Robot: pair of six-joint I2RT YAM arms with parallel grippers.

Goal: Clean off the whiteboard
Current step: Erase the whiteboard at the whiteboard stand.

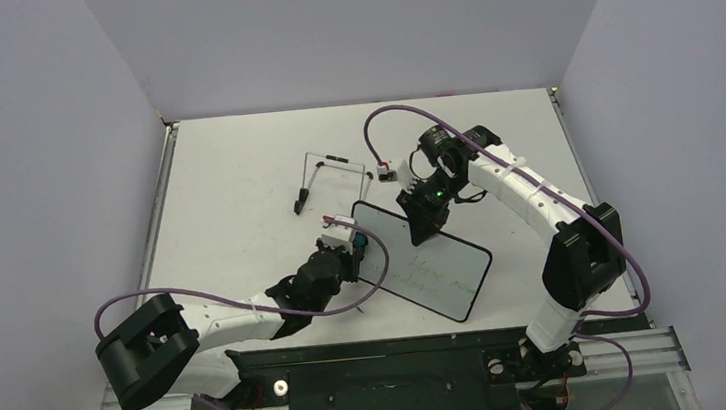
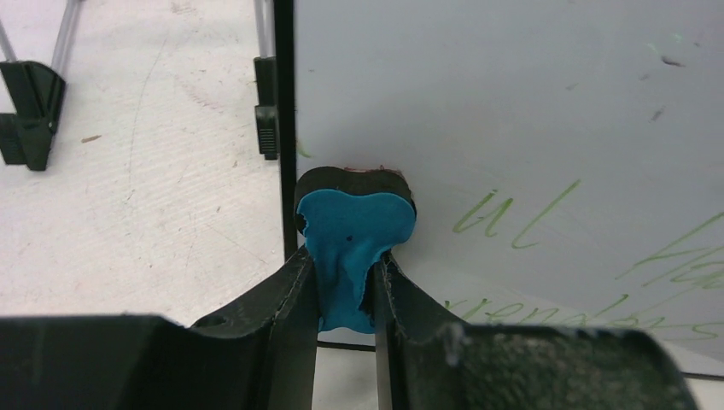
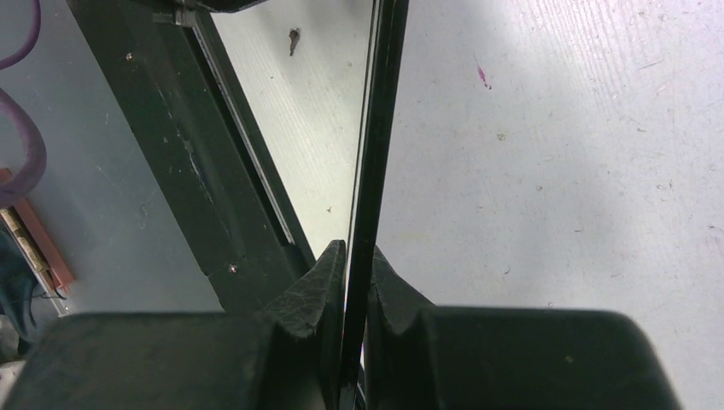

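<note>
Over the table (image 1: 235, 167), left hand (image 2: 346, 266) pinches blue eraser (image 2: 354, 224); right hand (image 3: 359, 256) clamps whiteboard (image 1: 446, 272) (its edge).

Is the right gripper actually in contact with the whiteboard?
Touching. The right wrist view shows the right gripper with both fingers pinched on the black edge of the whiteboard, no gap on either side.

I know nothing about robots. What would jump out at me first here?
The whiteboard at mid-table stands out, its far edge pinched by the right gripper. The left gripper holds a blue eraser against its left side, beside green handwriting not yet wiped. A thin wire stand sits behind.
</note>
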